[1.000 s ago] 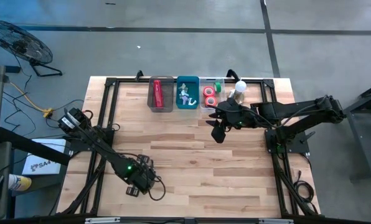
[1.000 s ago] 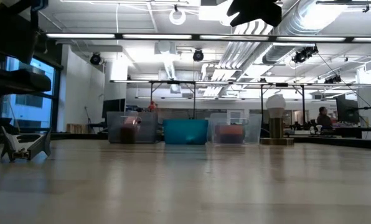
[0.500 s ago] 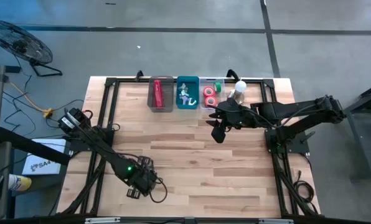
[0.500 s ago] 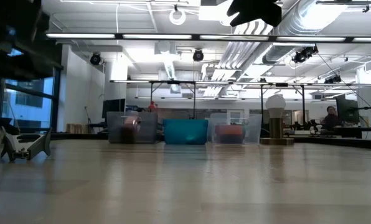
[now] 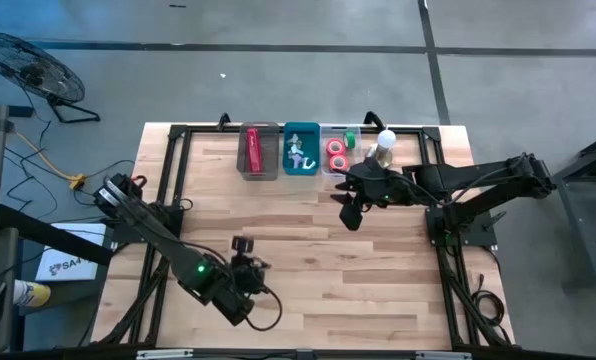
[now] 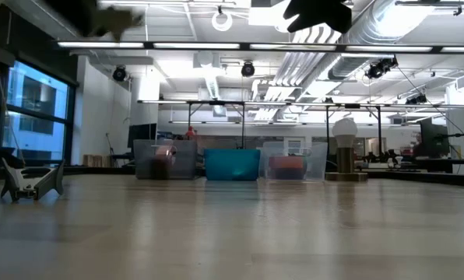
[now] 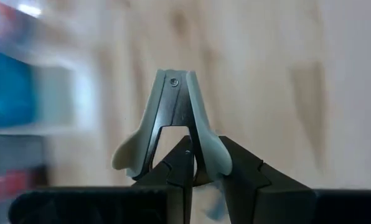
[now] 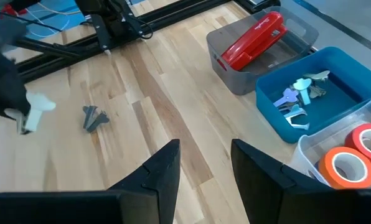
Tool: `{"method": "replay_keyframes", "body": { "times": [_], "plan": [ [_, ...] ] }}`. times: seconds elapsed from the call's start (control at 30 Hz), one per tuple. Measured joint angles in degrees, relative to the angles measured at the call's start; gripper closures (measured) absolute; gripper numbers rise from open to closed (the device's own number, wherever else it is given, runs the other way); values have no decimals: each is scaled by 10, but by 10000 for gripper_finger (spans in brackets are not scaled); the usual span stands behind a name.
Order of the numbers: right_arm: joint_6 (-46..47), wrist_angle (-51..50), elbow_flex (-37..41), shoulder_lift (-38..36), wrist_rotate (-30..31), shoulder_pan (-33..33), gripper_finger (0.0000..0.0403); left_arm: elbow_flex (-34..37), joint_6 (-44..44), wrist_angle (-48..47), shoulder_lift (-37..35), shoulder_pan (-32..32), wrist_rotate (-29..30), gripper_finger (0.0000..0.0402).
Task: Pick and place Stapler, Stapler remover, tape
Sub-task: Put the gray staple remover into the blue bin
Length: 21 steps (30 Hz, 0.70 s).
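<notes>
Remover (image 7: 173, 134) pinched in my left jaws (image 5: 244, 246), lifted off the desk (image 5: 308, 250); blue bin (image 5: 300, 152) lies far ahead, between stapler (image 5: 253, 150) and tape (image 5: 336, 152). Right jaws (image 5: 349, 213) wait part-open, empty.

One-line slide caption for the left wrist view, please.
Left gripper shut on a pale grey claw-shaped staple remover, lifted above the blurred light wooden table.

I count 1 red stapler (image 8: 253, 38), 3 bins (image 8: 279, 73), 2 tape rolls (image 8: 341, 168) in right-wrist view, 3 in high view, and 2 staple removers (image 7: 173, 124) outside bins.
</notes>
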State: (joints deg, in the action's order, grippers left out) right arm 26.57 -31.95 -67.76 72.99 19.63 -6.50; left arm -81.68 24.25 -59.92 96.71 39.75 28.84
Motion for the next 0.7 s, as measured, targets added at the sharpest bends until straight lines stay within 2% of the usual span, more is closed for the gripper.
{"method": "replay_keyframes", "body": {
  "times": [0.2,0.3,0.53,0.7],
  "plan": [
    [4,24,0,0,-29,0,268,-69,-12,-32,0,0,170,344],
    [4,60,0,0,-53,0,268,-92,-41,-30,0,-8,232,343],
    [4,166,0,0,-83,0,268,-131,-107,-23,1,-61,304,343],
    [18,242,0,0,-87,0,268,-140,-192,14,1,-102,336,342]
  ]
}}
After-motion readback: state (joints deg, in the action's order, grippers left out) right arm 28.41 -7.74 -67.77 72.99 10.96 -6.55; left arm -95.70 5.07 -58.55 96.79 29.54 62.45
